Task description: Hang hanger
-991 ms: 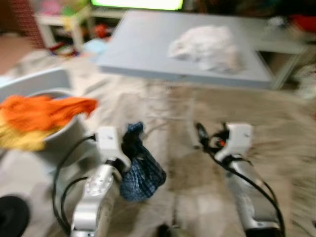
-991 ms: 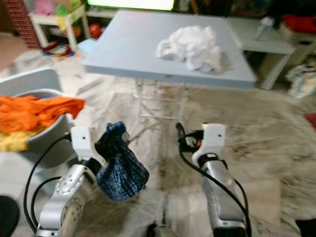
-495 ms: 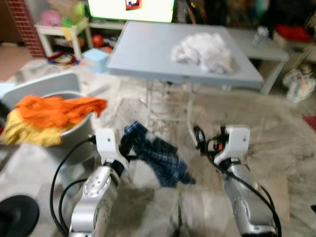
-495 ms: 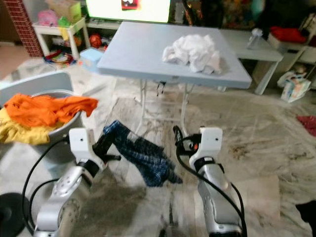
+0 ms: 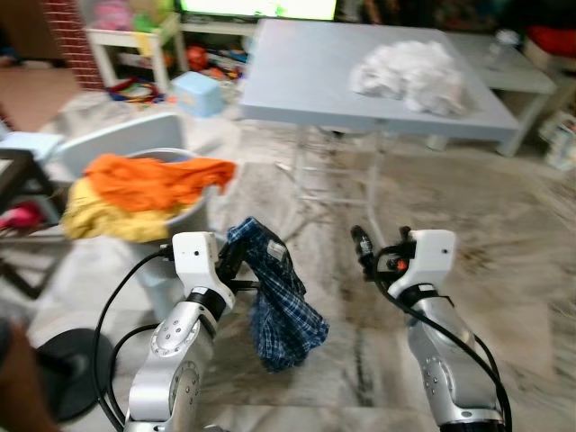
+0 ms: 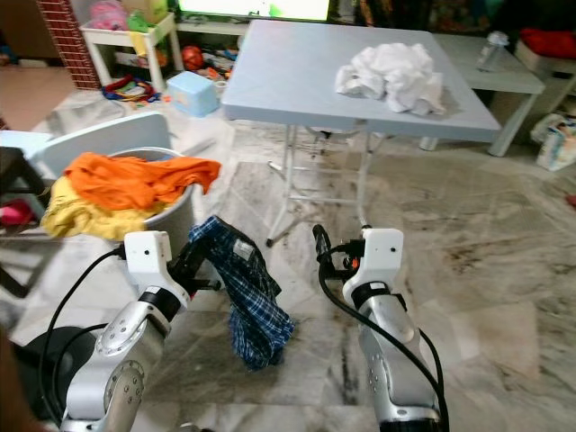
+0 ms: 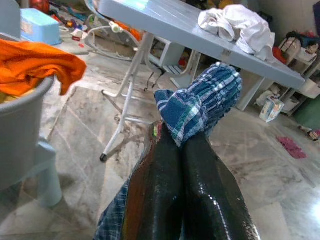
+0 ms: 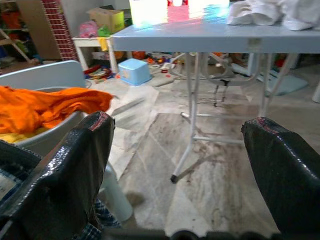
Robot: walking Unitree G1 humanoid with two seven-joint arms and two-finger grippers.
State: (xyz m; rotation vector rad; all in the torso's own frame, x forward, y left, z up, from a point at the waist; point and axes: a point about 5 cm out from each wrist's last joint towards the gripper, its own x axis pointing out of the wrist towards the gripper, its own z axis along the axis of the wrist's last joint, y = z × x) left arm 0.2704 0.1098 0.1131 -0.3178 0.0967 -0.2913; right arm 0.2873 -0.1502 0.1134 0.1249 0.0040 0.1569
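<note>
A blue plaid cloth [image 5: 274, 306] hangs bunched from my left gripper [image 5: 230, 264], which is shut on it well above the floor. In the left wrist view the two black fingers [image 7: 165, 185] press together with a fold of the plaid cloth [image 7: 200, 102] sticking out past their tips. My right gripper [image 8: 180, 165] is open and holds nothing; it hovers to the right of the cloth [image 5: 362, 245]. I see no hanger.
A grey folding table [image 5: 306, 72] stands ahead with a white crumpled cloth [image 5: 409, 72] on it. A grey basket [image 5: 184, 220] of orange and yellow clothes sits at the left. A black round base [image 5: 63, 373] lies at lower left. Bare marble floor lies below the grippers.
The whole view has shifted as the camera moved. The plaid cloth swung out to the right half a second ago and now hangs straight down from the left gripper.
</note>
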